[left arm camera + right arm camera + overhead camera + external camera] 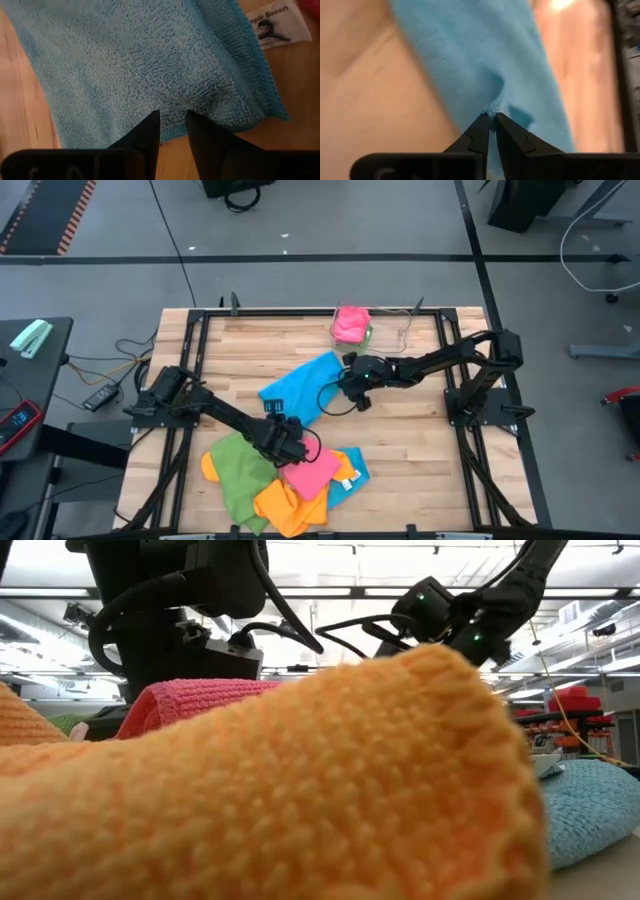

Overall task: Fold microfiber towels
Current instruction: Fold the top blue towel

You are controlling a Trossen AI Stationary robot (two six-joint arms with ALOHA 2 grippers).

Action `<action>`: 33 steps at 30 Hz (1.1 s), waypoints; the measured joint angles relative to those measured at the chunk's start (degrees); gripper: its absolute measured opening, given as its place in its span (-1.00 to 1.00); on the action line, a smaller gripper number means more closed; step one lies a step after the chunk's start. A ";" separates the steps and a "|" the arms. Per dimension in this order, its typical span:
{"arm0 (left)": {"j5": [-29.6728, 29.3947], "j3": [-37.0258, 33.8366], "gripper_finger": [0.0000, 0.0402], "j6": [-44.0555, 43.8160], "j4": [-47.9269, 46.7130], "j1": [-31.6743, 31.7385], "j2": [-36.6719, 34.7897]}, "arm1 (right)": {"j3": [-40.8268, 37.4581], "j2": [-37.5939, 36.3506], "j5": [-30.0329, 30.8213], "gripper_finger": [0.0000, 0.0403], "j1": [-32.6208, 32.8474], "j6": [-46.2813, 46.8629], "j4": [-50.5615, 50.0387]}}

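Note:
A sky-blue towel [300, 388] lies spread slantwise on the middle of the wooden table [420, 440]. My left gripper [290, 432] is at its near corner, and its fingers [172, 122] stand a narrow gap apart on the towel's hem. My right gripper [352, 380] is shut on the towel's far right edge [492, 112]. A crumpled pink towel [350, 323] rests at the far edge. A pile of green [235, 470], orange [285, 505], pink [312, 472] and blue [352, 470] towels lies near the front edge. My left gripper has the blue towel's hem [172, 131] between its two fingertips, coming from above and slanting down. Creases in the cloth run toward the tips. This end of the towel lies flat on the table. One layer or several, I cannot tell. My right gripper pinches the blue towel's edge [494, 106] between its nearly closed fingertips, slanting down from the table's right side. The cloth puckers at the tips and spreads away beyond them. Layers cannot be told.
A white label [277, 27] lies on the wood beside the blue towel. In the low view the orange towel [300, 790] fills the foreground. A black metal frame [200, 330] borders the table. Bare wood lies at the right.

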 joint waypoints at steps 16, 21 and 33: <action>0.43 5.34 -0.47 5.82 -0.79 -2.48 0.02 | 0.03 -2.69 -0.68 -0.80 3.19 0.88 -22.67; 0.28 5.40 -0.47 6.06 -0.72 -3.04 0.02 | 0.11 -2.80 1.87 -0.80 3.00 0.85 -24.34; 0.15 5.40 -0.47 5.93 2.06 -3.04 0.02 | 0.27 -2.96 7.41 -0.66 2.95 3.29 -26.55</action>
